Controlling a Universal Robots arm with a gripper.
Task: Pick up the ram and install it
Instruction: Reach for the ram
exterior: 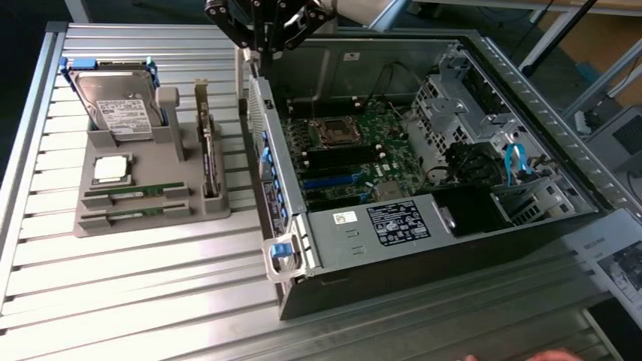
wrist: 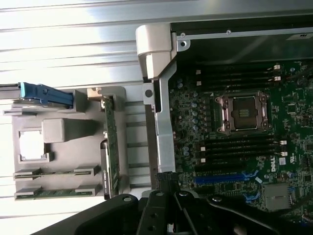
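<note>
Two green ram sticks lie in the slots of a grey holder [exterior: 150, 162] at the exterior view's left, one [exterior: 135, 194] just behind the other [exterior: 135, 216]. The wrist view shows them too, one [wrist: 54, 172] beside the other [wrist: 58, 191]. My gripper [exterior: 261, 47] hangs high above the far end of the open computer case's left wall, well away from the ram. It is shut and holds nothing. Its black fingers [wrist: 166, 196] meet over the case wall. The motherboard [exterior: 351, 150] lies bare, with black memory slots [wrist: 234, 146] beside the processor socket [wrist: 243, 111].
The holder also carries a hard drive [exterior: 120, 105], a square silver processor chip [exterior: 110, 169] and an upright expansion card [exterior: 207, 150]. All rest on a ribbed metal table [exterior: 150, 301]. Part of a hand [exterior: 527, 355] shows at the front edge.
</note>
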